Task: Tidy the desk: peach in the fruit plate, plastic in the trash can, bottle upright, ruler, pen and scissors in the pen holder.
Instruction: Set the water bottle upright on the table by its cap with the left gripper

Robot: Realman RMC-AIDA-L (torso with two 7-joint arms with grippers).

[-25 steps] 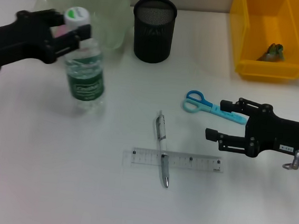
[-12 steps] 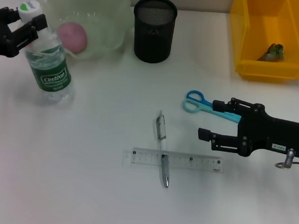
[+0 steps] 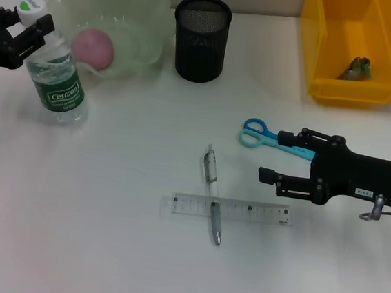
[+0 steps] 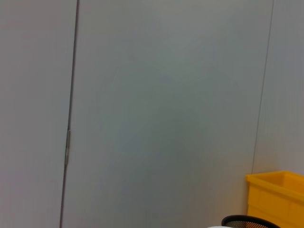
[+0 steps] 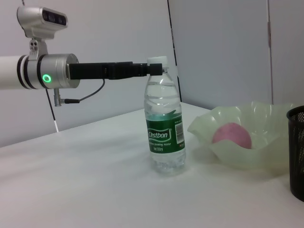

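A clear water bottle (image 3: 55,77) with a green label stands upright at the table's left; it also shows in the right wrist view (image 5: 165,128). My left gripper (image 3: 29,16) is shut on its white cap, as the right wrist view (image 5: 152,69) also shows. A pink peach (image 3: 94,45) lies in the pale green fruit plate (image 3: 146,10). Blue scissors (image 3: 269,138), a silver pen (image 3: 212,193) and a clear ruler (image 3: 244,211) lie on the table; the pen crosses the ruler. My right gripper (image 3: 274,155) is open and empty, just right of the pen, with the scissors by its far finger.
A black mesh pen holder (image 3: 201,40) stands at the back centre. A yellow bin (image 3: 357,48) at the back right holds a crumpled piece of plastic (image 3: 357,67). The left wrist view shows a wall, the bin's corner (image 4: 278,194) and the holder's rim (image 4: 249,222).
My left gripper has carried the bottle leftward from in front of the plate, and it now stands upright, uncovering the peach. My right gripper has shifted slightly left.
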